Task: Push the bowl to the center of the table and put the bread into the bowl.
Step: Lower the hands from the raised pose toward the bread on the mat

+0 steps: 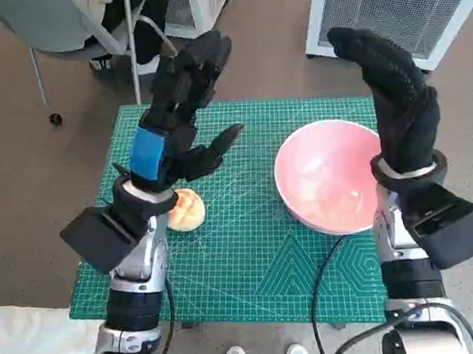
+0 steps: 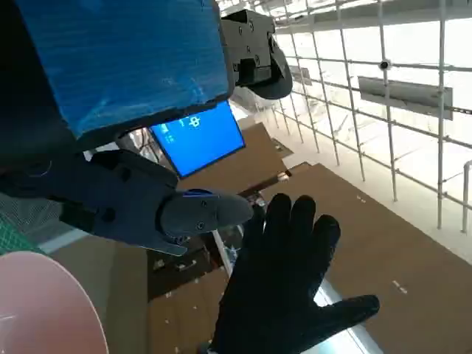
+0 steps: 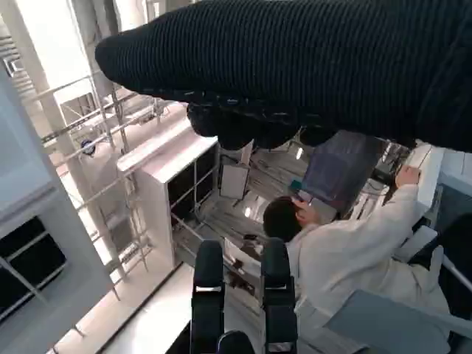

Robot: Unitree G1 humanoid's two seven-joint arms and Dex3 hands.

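A: Nearest the head camera we see the two forearms rising; the left hand (image 1: 182,107) is raised above the green mat (image 1: 251,250), fingers spread apart, holding nothing. The right hand (image 1: 395,97) is likewise lifted, fingers extended upward and empty; it stands just beside the far right rim of the pink bowl (image 1: 329,177) without, as far as we can tell, touching it.

B: And outward from the hands?

A: The bread (image 1: 185,209) lies on the mat below the left wrist, partly hidden by that arm, well apart from the bowl. The bowl sits upright, mouth facing up, toward the right side of the mat, near its right edge.

B: What do we judge could go wrong?

A: A push with the right hand high on the rim could tip the bowl rather than slide it; a push off its middle could swing it sideways instead of toward the center. The left forearm, lowering, could also nudge the bread away.

B: Axes?

A: The bowl is round, with no long axis. The bread looks roundish; we cannot tell its long axis.
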